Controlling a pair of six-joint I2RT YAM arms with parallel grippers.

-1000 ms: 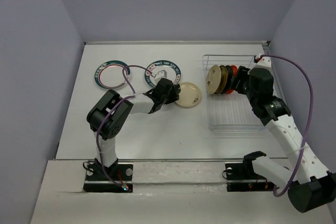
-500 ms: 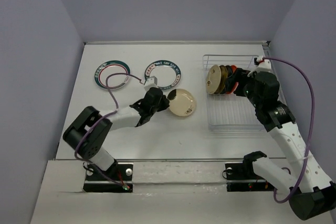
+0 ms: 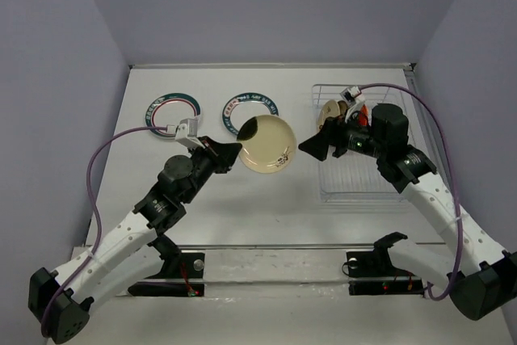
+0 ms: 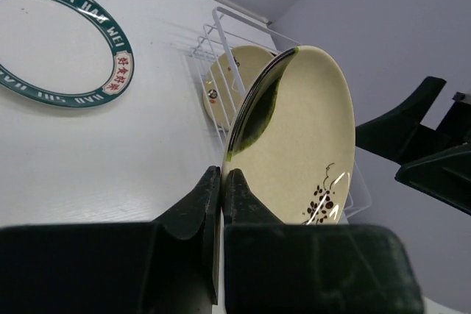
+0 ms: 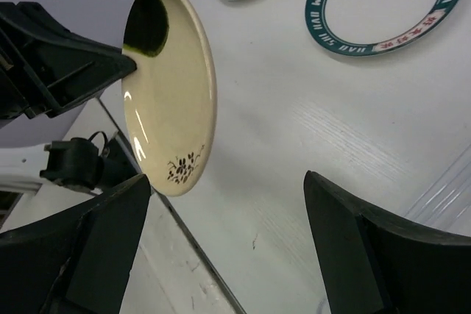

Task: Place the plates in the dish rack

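My left gripper [image 3: 235,149] is shut on the rim of a cream plate [image 3: 267,145] with a dark green patch and holds it tilted on edge above the table; its fingertips [image 4: 222,176] pinch the left rim of that plate [image 4: 294,137]. My right gripper [image 3: 317,146] is open and empty, pointing left, just right of the plate. In the right wrist view the plate [image 5: 173,93] hangs ahead of the open gripper [image 5: 228,211]. The white wire dish rack [image 3: 355,183] holds another cream plate [image 3: 329,111] upright; the other plates there are mostly hidden by my right arm.
Two white plates with green-and-red rims [image 3: 172,112] [image 3: 250,107] lie flat at the back of the table; one shows in the left wrist view [image 4: 59,49]. The rack's near half [image 3: 359,175] has free slots. A side wall stands close to the right of the rack.
My left arm has lifted the cream plate off the table and tilted it on edge. My right gripper has swung from the rack leftward to face the plate.
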